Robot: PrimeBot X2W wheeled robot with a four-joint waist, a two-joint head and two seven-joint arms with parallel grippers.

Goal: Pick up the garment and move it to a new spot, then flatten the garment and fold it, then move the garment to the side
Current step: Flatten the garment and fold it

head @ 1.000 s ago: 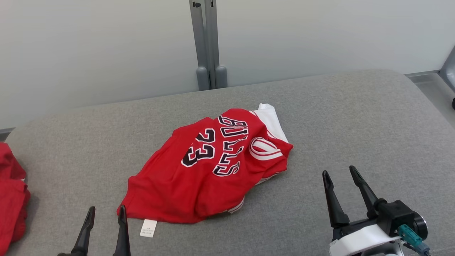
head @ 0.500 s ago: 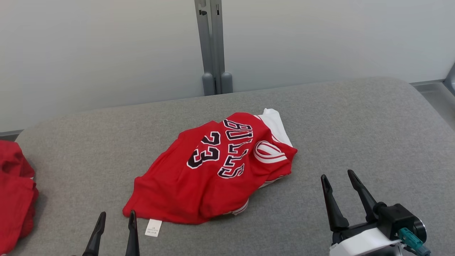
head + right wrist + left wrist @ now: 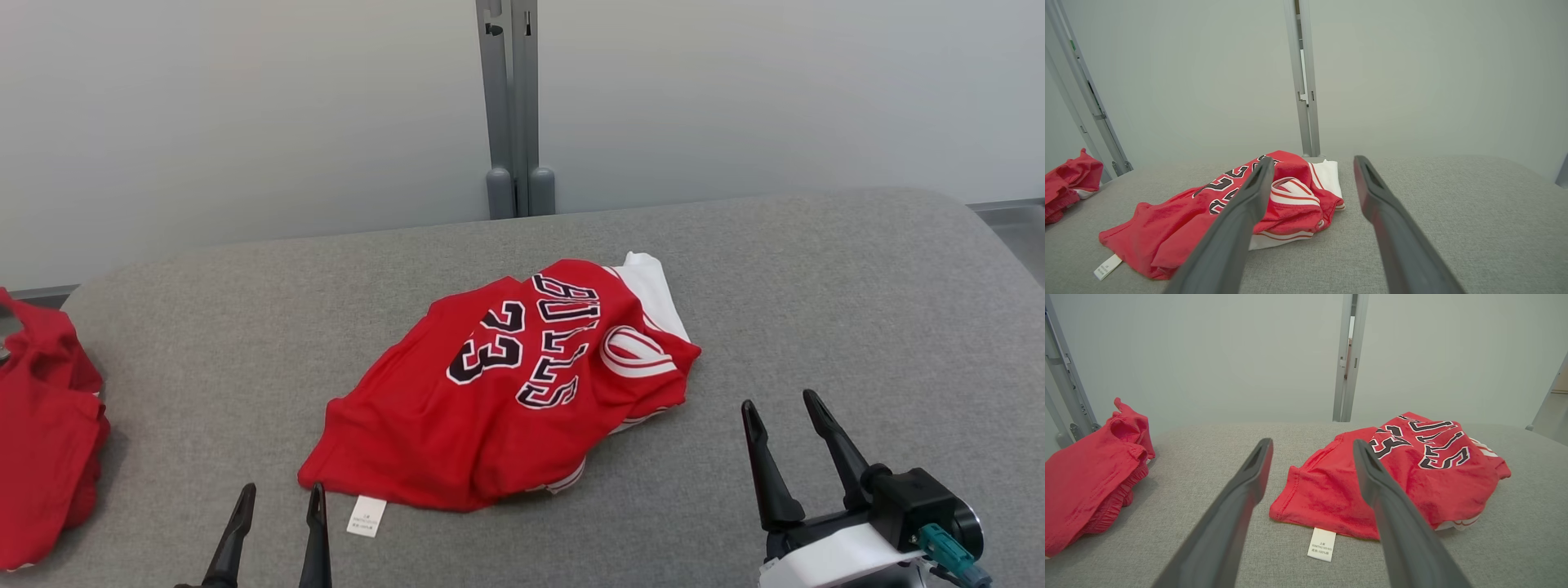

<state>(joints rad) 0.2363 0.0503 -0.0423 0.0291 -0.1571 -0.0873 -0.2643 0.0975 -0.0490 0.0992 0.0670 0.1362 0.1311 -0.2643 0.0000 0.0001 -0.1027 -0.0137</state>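
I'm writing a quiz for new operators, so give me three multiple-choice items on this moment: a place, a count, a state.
1. Where is the white tag of the jersey?
A. On the number 23.
B. On the grey surface at the jersey's near edge, by the left gripper.
C. Tucked in the collar.

2. How many red cloth heaps lie on the surface?
A. One.
B. Two.
C. Three.

3. What state is the jersey in?
A. Folded in a neat square.
B. Lifted clear of the surface.
C. Crumpled, lying loose.

Answers: 1 B, the tag sticks out from the edge nearest the robot; 2 B, the jersey plus a red pile at the robot's left; 3 C, it lies rumpled, and the left and right gripper stand open, neither closed on it.
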